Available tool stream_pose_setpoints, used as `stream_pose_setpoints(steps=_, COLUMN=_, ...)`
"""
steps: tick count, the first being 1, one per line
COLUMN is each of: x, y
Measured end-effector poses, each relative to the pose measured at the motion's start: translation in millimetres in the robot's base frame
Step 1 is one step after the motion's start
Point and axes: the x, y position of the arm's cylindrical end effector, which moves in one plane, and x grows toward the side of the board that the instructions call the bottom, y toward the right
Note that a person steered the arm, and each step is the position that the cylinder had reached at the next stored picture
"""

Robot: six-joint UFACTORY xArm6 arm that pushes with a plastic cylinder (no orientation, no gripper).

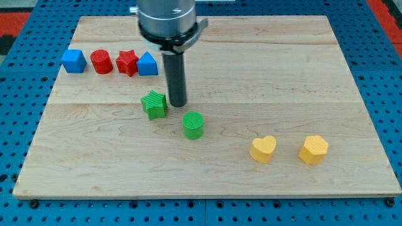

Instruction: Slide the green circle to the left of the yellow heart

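The green circle (193, 124) stands near the middle of the wooden board (282, 69). The yellow heart (263, 149) lies to its right and a little lower, with a gap between them. My tip (178, 103) rests on the board just above and left of the green circle, close to it, and right beside the green star (154, 104), which lies at the tip's left.
A yellow hexagon-like block (313, 149) sits right of the heart. At the view's upper left stand a row of blocks: a blue cube (73, 61), a red cylinder (101, 61), a red star (127, 63) and a blue triangle-like block (147, 64).
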Motion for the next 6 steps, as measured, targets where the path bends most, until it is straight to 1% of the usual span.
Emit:
stream_pose_setpoints(steps=1, x=42.9, y=25.7)
stream_pose_setpoints(steps=4, x=69.7, y=25.7)
stream_pose_setpoints(steps=5, x=67.4, y=-7.3)
stream_pose_setpoints(steps=6, x=118.7, y=-30.2)
